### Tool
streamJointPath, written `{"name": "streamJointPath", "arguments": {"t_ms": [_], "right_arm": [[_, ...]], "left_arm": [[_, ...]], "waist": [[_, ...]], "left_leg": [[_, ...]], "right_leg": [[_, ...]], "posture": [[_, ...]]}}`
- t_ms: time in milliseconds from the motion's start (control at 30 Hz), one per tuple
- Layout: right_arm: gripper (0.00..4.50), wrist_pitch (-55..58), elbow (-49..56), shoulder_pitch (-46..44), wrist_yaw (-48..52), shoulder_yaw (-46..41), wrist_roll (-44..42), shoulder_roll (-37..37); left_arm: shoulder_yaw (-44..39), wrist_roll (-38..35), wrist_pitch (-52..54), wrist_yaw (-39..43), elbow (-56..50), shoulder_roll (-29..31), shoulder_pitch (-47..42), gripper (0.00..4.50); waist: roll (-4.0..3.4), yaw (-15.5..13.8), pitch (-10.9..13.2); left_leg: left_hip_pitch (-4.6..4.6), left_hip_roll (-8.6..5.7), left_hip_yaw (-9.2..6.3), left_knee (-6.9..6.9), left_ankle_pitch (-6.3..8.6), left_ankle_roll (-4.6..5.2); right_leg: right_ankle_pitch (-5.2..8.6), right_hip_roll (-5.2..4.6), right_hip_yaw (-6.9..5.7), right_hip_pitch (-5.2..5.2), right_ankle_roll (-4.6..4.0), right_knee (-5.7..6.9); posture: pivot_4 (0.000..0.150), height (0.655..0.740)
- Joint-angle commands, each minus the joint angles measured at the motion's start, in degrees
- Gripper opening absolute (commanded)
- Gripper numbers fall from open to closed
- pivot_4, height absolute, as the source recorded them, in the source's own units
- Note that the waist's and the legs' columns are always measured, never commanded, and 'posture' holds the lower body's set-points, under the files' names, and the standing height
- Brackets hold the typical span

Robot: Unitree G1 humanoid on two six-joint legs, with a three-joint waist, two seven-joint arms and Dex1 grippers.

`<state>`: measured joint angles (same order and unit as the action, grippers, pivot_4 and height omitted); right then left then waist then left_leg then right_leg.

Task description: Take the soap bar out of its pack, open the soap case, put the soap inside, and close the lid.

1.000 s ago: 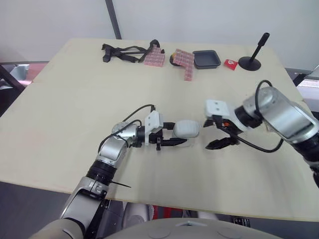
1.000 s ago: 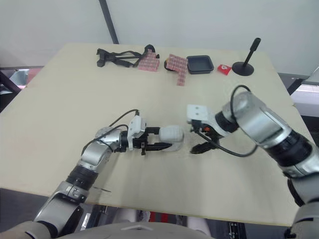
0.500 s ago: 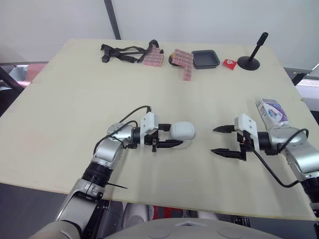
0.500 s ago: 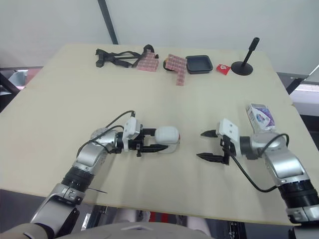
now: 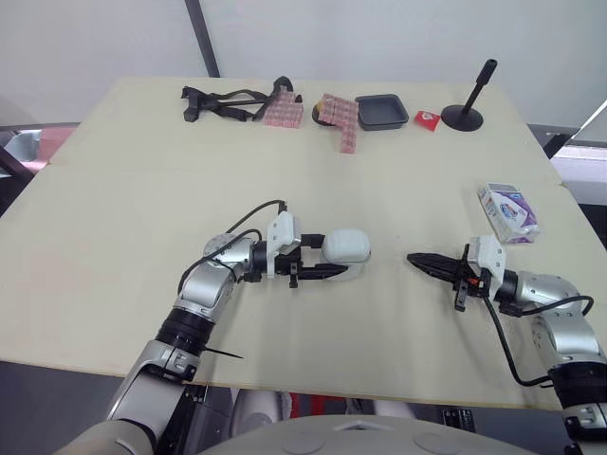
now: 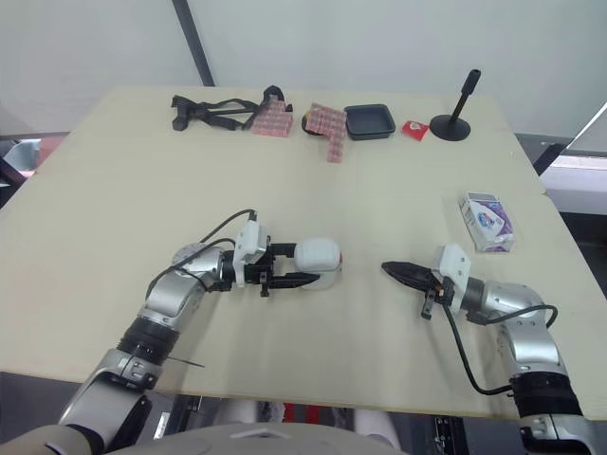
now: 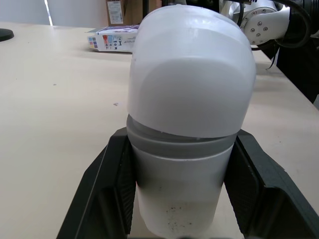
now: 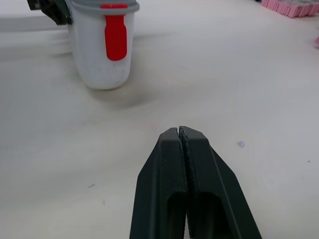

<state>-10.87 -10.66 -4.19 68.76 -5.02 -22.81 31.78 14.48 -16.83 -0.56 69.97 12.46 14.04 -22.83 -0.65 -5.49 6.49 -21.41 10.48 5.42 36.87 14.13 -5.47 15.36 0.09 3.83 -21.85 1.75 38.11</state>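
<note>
Pale wood tbl (image 5: 142,190); odds & ends lined up along far edge, approx 11 to 1 o'clock. At 11: black strap bundle w/ buckles (image 5: 223,100), lying flat; just beside it toward 12, pink gridded block (image 5: 282,111); at 12, 2nd pink gridded piece (image 5: 341,121), longer, partly over a dark round thing, can't tell what; near its 3 o'clock side, shallow black tray (image 5: 382,111); then small red pkt (image 5: 428,119); at 1, black round-base stand (image 5: 463,117) w/ rod tilted up & away. Behind tbl, dark slanted pole (image 5: 201,38) against pale wall.
</note>
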Motion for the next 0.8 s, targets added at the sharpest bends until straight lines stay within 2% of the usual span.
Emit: {"name": "streamJointPath", "arguments": {"t_ms": [33,267,500,800], "right_arm": [[0.01,1.82,6.83,-1.51,-1.02,-2.26,-4.12,0.52],[0.01,9.64,18.77,-6.58,-3.97,-1.6,-9.48,0.93],[0.01,15.21,26.68,-11.75,-5.32,4.07,-9.44,-0.23],[0.01,17.75,29.48,-14.04,-3.51,9.58,-6.1,1.18]], "left_arm": [[-1.18,-1.87,-0.12,-0.14,-2.19,-0.15,-0.36,1.92],[-1.13,-1.78,-0.08,-0.04,-1.78,-0.33,-0.61,1.92],[-1.03,-1.7,-0.04,0.08,-1.63,-0.42,-0.78,1.92],[-0.96,-1.63,0.06,-0.09,-2.38,-0.3,-0.29,1.92]], "waist": [[0.0,0.11,0.0],[-0.01,0.2,0.0],[-0.01,0.06,0.01],[-0.01,-0.07,0.01]], "left_leg": [[0.01,0.0,0.0,-0.01,0.0,0.0],[0.01,0.01,-0.03,-0.03,0.0,0.0],[0.0,0.0,-0.03,-0.08,0.0,-0.01],[-0.01,0.0,-0.04,-0.12,0.0,-0.01]], "right_leg": [[0.0,0.0,-0.01,0.01,0.0,0.0],[0.0,0.01,-0.03,0.02,0.0,-0.03],[0.0,0.01,-0.06,0.02,0.01,-0.08],[-0.01,0.0,-0.08,0.03,0.02,-0.14]], "posture": [[0.15,0.74],[0.15,0.74],[0.15,0.74],[0.15,0.74]]}}
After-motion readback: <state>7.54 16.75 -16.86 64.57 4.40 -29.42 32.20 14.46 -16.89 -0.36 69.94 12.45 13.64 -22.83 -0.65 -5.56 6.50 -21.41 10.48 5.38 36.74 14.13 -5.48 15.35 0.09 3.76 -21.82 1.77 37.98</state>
